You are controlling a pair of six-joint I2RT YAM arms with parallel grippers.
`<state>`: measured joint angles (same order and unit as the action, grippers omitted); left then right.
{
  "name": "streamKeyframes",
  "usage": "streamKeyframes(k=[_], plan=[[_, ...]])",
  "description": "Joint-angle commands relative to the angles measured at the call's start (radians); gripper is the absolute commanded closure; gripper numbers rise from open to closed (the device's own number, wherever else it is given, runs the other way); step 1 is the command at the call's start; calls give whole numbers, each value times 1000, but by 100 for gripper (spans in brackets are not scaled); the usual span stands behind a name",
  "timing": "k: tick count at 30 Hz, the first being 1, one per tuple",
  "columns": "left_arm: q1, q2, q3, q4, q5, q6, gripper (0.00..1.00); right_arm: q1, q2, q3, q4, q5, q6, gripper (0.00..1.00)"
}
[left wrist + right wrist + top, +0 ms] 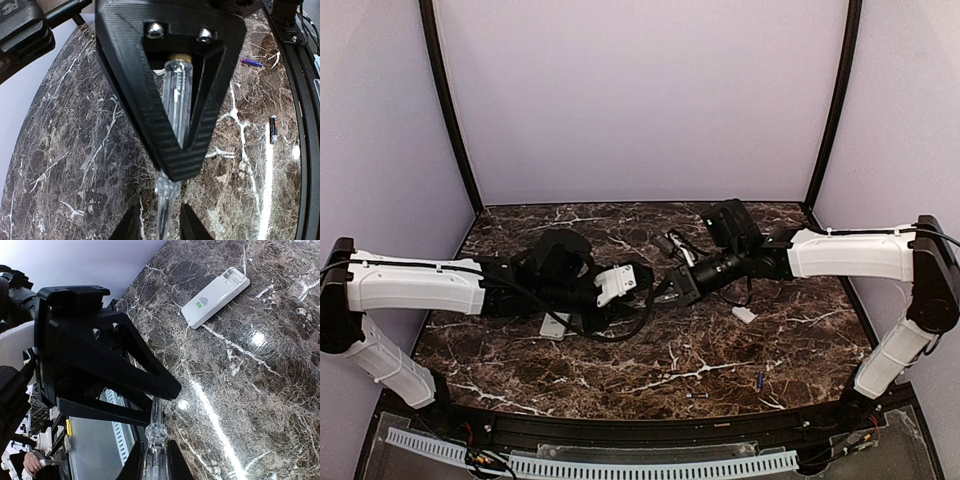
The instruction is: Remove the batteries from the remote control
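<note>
Right now the slim white plastic rectangular remote control (215, 297) is lying flat on the dark marble-patterned table (650, 370), its long axis running diagonally across the right wrist view, with bare marble all around it. A slim purple cylindrical battery (252, 62) and a darker orange-tipped battery (273, 129) are lying loose near the black front rail (305, 150). My right gripper (155, 462) is clamping a clear plastic rod-shaped tool (175, 100); my left gripper (161, 227) is straddling it, though I cannot tell whether it is gripping.
</note>
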<state>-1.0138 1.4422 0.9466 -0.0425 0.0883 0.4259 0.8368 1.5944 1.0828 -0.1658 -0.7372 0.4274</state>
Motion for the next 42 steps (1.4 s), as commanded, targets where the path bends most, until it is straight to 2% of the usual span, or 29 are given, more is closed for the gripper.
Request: streamKeyframes(k=[1,9,15,20,26,36,37,41,42], plan=[[-6,21,38,18,26,3,79,16,14,26,8,-17,-9,100],[-11,33,42,25,48,-9,99,21,21,27,9,-15,-4,100],[-13,23,24,39,48,-41,100,21,9,28,8,13,-5,100],[-13,2,-8,76,6,-93,100,21,-14,29,-14,67,-12,83],[-13,-27,-48,97,-21,-135,100,19,-39,27,-26,112,-16,56],[-13,-37,-94,113,-74,-211,100,8,-117,3,-44,257,-15,35],[-12,-35,-97,114,-117,-232,100,6,-127,-2,-46,278,-13,32],[-11,-18,-111,113,-201,-333,100,-5,-166,-26,-52,376,0,15],[-11,-11,-113,112,-215,-356,100,-7,-176,-29,-57,404,2,7]])
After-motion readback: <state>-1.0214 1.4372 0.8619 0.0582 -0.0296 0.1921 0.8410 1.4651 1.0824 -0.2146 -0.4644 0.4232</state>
